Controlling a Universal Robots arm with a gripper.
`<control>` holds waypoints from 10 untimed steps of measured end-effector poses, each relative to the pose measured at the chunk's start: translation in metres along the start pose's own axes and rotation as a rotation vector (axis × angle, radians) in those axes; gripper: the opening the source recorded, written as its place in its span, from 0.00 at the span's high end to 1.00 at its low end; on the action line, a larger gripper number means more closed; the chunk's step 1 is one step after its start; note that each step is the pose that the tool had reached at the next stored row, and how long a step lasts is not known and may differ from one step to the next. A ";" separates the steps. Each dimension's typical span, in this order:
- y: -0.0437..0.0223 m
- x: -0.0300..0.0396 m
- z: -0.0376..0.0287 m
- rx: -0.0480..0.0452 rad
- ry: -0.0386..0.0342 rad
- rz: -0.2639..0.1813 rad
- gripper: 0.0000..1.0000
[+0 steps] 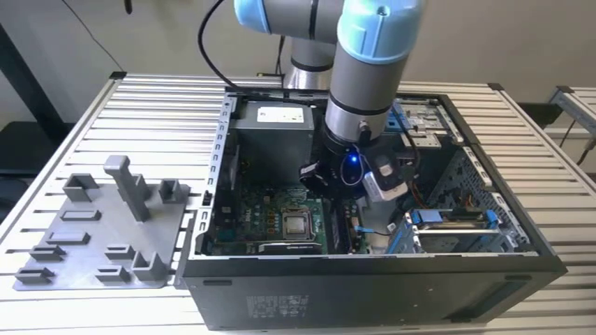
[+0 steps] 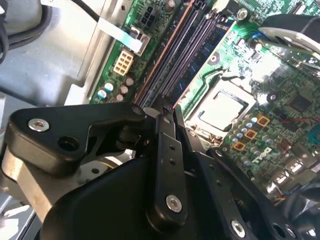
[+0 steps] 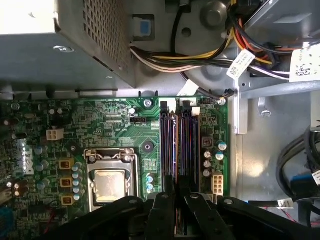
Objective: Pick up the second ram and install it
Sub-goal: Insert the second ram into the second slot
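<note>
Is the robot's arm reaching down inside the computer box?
Yes, in the exterior view the arm goes down into the open computer case, right above the green motherboard.

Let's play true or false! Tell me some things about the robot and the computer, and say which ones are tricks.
1. The computer case is open on top, and the motherboard inside shows. True.
2. The grey holder tray lies inside the case. False: it lies on the slatted table, to the exterior view's left of the case.
3. The gripper is down inside the case, close to the long memory slots. True.
4. A big fan covers the processor socket. False: the socket is bare, with its shiny square showing.
</note>
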State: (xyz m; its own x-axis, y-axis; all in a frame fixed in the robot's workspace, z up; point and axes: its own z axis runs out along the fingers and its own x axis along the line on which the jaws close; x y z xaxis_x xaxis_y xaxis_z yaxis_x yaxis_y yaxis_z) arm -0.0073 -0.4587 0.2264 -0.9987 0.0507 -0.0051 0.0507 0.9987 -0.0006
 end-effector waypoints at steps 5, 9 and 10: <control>-0.0001 0.0021 0.0034 -0.0001 0.0001 0.001 0.86; -0.0005 0.0028 0.0044 0.0002 0.0003 0.001 0.86; -0.0008 0.0028 0.0045 0.0000 0.0003 0.001 0.86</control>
State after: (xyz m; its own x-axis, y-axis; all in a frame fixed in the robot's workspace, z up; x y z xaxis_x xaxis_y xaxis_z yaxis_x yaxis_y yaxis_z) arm -0.0101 -0.4594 0.2218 -0.9987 0.0515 -0.0048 0.0515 0.9987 -0.0006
